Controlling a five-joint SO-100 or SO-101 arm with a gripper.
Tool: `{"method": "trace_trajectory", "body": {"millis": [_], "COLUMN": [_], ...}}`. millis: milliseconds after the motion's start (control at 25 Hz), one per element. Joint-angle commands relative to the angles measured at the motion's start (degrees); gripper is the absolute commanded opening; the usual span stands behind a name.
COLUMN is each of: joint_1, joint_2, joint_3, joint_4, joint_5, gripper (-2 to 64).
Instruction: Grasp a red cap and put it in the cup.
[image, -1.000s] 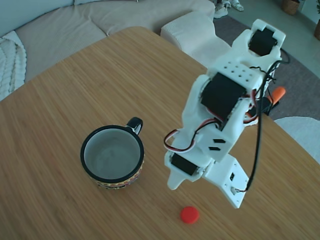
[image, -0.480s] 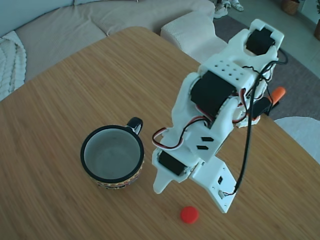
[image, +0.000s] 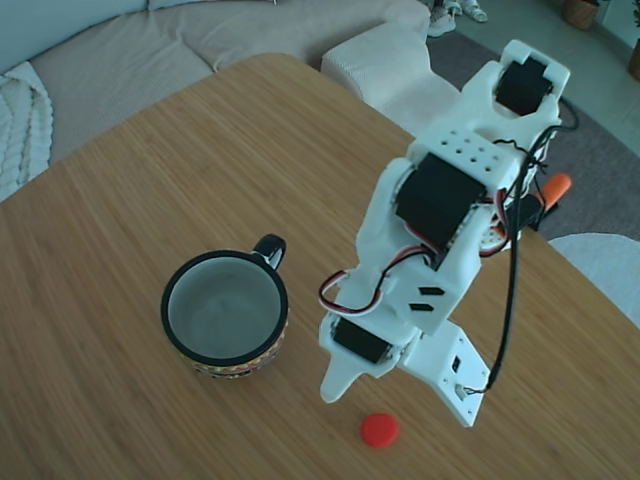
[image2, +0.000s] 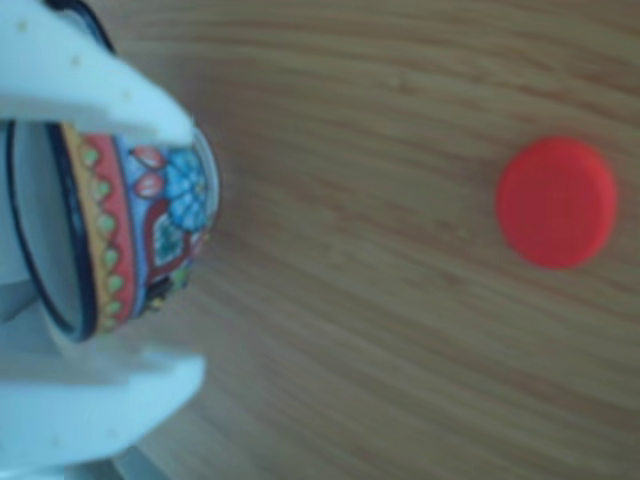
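The arm leans down over the table (image: 120, 200), its gripper (image: 400, 395) spread wide and empty above the red cap (image: 380, 430). The cup (image: 225, 312) stands apart left in the fixed view, bare wood between.

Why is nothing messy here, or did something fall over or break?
Nothing stands out. The cup stands upright and looks empty, the red cap lies flat on the wooden table, apart from the cup, and the open gripper hangs above the table holding nothing.
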Motion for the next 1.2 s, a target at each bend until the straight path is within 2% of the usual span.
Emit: {"method": "trace_trajectory", "body": {"millis": [0,200,880,1040,1160], "joint_1": [-0.35,-1.49,-7.73,-7.03,-6.15], "joint_2": [0.79,-0.26,-3.78,-3.78,-3.78], "joint_3": [-1.67,1.32,2.81,3.69,3.69], "joint_4": [-0.26,-2.46,-1.93,-5.19,-5.63], "joint_5": [-0.44,-0.88,-0.97,-0.88,-0.88], "gripper": [30.9,33.3,33.4,33.4,33.4]}}
